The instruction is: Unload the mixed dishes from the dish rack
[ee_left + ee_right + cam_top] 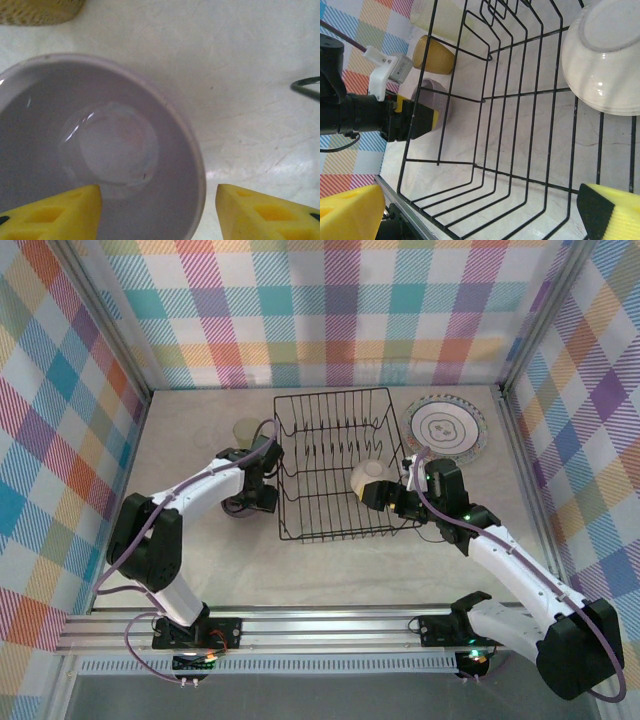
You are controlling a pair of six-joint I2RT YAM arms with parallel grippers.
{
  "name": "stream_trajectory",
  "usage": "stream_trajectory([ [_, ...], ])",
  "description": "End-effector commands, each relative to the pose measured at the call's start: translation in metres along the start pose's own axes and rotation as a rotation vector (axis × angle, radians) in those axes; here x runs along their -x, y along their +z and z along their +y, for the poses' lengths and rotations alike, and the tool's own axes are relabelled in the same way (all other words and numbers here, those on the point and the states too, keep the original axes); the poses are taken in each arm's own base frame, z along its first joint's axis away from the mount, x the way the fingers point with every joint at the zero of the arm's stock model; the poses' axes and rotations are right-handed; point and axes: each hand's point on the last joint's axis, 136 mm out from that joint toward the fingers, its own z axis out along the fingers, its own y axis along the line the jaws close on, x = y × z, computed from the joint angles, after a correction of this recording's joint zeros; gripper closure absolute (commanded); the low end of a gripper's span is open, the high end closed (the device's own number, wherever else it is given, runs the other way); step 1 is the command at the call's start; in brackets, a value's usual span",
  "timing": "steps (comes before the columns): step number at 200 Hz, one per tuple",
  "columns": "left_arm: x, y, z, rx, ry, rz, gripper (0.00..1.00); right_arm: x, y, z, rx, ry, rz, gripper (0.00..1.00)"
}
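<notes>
The black wire dish rack (335, 465) stands mid-table. A cream bowl (367, 476) leans inside it at the right end; the right wrist view also shows the bowl (605, 60). My right gripper (385, 495) hovers beside the bowl with its jaws wide open and nothing between them (480, 215). Left of the rack, a greyish bowl (100, 150) stands upright on the table. My left gripper (159, 210) is open astride its wall, one finger over the inside and one apart outside. A ringed plate (447, 427) lies flat to the right of the rack.
An amber cup (434, 55) and a pale yellow-green cup (440, 17) stand on the table just beyond the greyish bowl (432, 100), left of the rack. Checked walls enclose the table on three sides. The rack's slots are otherwise bare.
</notes>
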Motion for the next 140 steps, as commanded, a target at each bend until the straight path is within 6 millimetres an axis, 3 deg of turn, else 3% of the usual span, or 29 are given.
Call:
stream_trajectory([
  [1,0.015,-0.033,0.003,-0.018,-0.002,-0.075,0.32,-0.001,-0.003,-0.002,-0.008,-0.018,-0.001,0.01],
  [81,0.009,-0.074,0.046,0.16,0.012,-0.136,0.2,0.01,-0.005,-0.018,-0.135,-0.054,-0.018,0.01],
  [95,0.008,-0.085,0.057,0.197,0.002,-0.166,0.15,0.015,-0.004,-0.022,-0.172,-0.067,-0.021,0.01],
  [104,0.008,-0.091,0.061,0.203,-0.01,-0.19,0.0,0.019,-0.003,-0.023,-0.189,-0.076,-0.023,0.01],
  [140,0.01,-0.124,0.045,-0.005,-0.12,-0.351,0.0,0.036,0.005,-0.026,-0.25,-0.109,-0.017,0.01],
])
